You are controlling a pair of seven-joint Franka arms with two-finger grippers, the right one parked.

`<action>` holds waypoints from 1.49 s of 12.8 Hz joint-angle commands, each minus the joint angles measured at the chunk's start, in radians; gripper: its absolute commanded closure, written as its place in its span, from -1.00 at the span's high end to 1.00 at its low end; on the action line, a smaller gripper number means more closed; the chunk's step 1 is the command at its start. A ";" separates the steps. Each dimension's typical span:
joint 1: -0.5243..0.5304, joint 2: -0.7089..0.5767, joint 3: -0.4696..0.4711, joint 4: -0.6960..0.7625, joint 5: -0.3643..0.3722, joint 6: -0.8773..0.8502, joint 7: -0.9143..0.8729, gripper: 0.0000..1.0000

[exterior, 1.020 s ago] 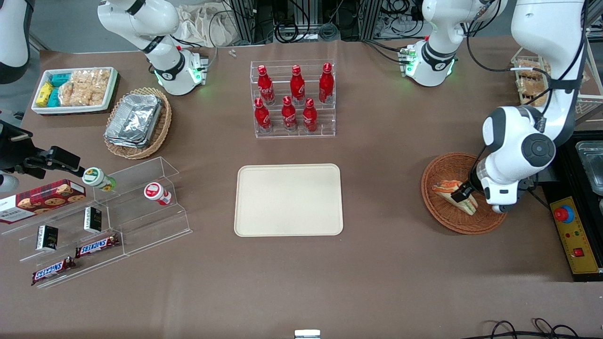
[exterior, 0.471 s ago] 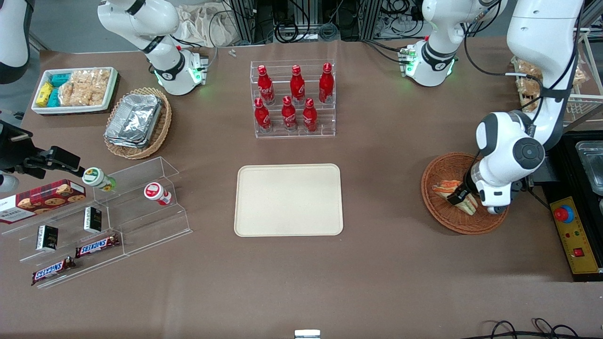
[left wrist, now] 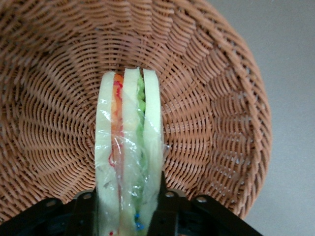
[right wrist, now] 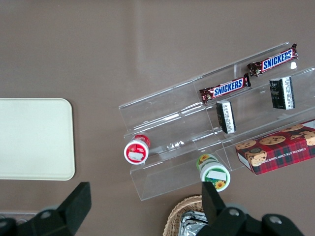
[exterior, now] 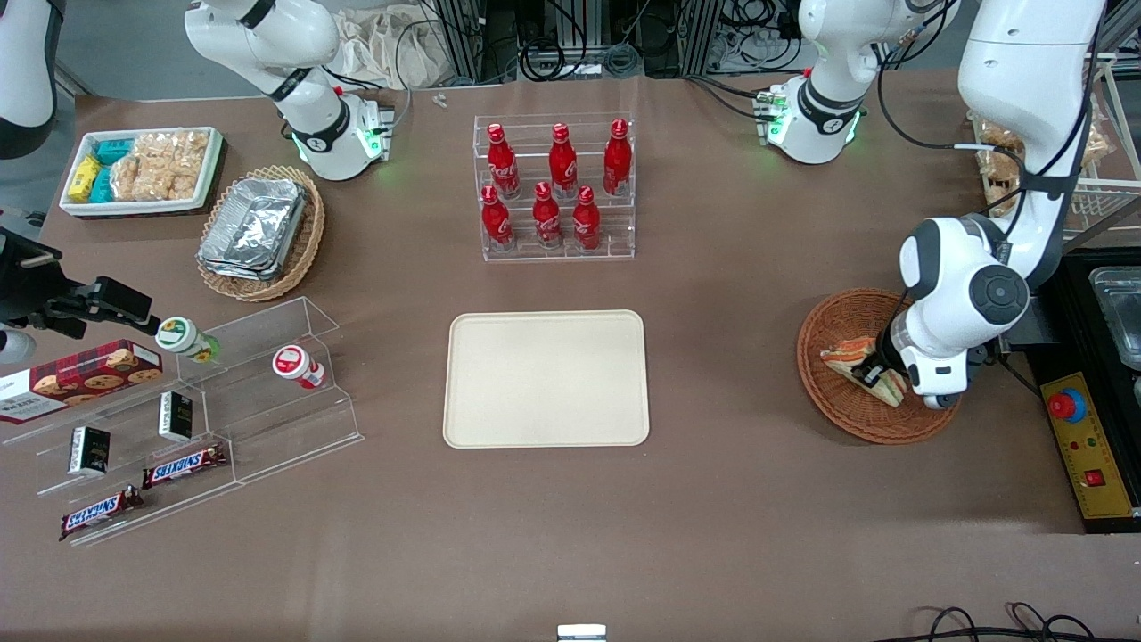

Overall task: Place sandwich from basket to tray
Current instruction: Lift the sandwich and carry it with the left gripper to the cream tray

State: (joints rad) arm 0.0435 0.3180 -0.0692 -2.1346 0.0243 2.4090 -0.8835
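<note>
Down inside the round reddish-brown woven wicker basket [exterior: 860, 415], toward the working arm's end of the brown counter [exterior: 713, 499], the left arm's end effector [exterior: 874, 374] has its two black fingers [left wrist: 162, 209] pressed against the outer bread faces of the triangular white-bread sandwich [exterior: 863, 367], one on each side. In the wrist view the fingers are drawn in to just the sandwich's thickness, gripping the wrapped wedge [left wrist: 129, 157] with its slices on edge; orange, pink and green filling shows between the bread under clear film. The wicker weave of the basket [left wrist: 206, 113] fills the space around the sandwich, so it sits within the basket's rim; whether it touches the basket floor I cannot tell.

Near the middle of the counter lies the large flat cream-beige rectangular plastic tray [exterior: 545, 378], well apart from the basket. Farther from the front camera than the tray stands a clear tiered rack of red bottles [exterior: 554, 187]. Toward the parked arm's end sits a clear stepped display shelf with snack bars [exterior: 178, 419].
</note>
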 commanded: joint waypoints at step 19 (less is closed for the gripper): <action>-0.270 0.209 -0.443 0.603 0.196 -0.582 -0.019 -0.96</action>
State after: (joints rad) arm -0.1563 0.3934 -0.5168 -1.6420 0.1511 1.8402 -0.9338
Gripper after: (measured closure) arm 0.841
